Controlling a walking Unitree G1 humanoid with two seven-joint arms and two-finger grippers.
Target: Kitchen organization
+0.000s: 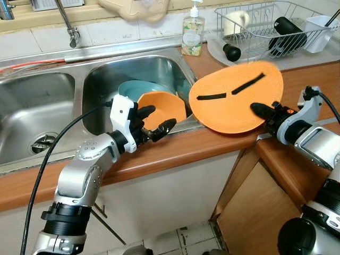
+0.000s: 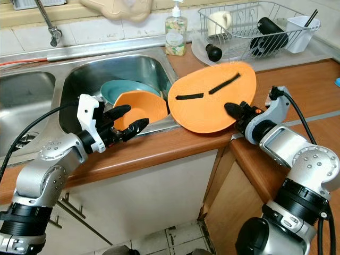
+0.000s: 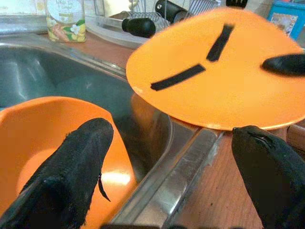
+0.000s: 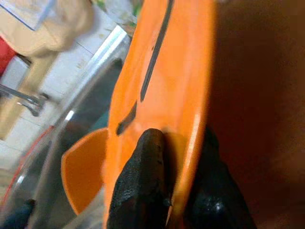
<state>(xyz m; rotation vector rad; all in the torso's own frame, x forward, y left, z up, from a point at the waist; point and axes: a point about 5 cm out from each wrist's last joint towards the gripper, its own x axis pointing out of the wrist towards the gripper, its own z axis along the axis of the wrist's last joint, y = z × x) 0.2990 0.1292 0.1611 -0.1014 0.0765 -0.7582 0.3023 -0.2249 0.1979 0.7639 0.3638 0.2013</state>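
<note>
Although it spans wide, the orange plate [image 1: 234, 101] is judged light, stiff and smooth, most likely plastic: thin-walled, round, shallow, with a raised rim and two black strips across its face. It is held tilted in the air over the corner of the bench [image 1: 175, 151], between the sink and the dish rack, pinched at its near rim by the right hand [image 2: 236, 113], one black finger on the upper face and one beneath. A rim pinch on so broad a disc is judged prone to pivoting or slipping, and a deeper bite over the rim would be steadier; breakage is judged unlikely.

Orange bowl [image 1: 162, 109]: same glossy material, deep and angular, leaning on edge in the right basin against a teal bowl [image 1: 133, 89]. It is judged light and slick, best taken by the exposed rim.

Left hand [image 1: 154, 121]: fingers spread apart, nothing held, poised at the sink's front edge just beside the orange bowl.

Sink [image 1: 106, 74]: brushed stainless steel, double basin, set in a brown wood-grain bench.

Soap bottle [image 1: 193, 33]: clear plastic pump type, standing behind the sink.

Dish rack [image 1: 255, 40]: white wire on a grey tray, holding a cream mug [image 1: 236, 21], a black bottle [image 1: 287, 29] and a white cutlery holder [image 1: 320, 31].
</note>
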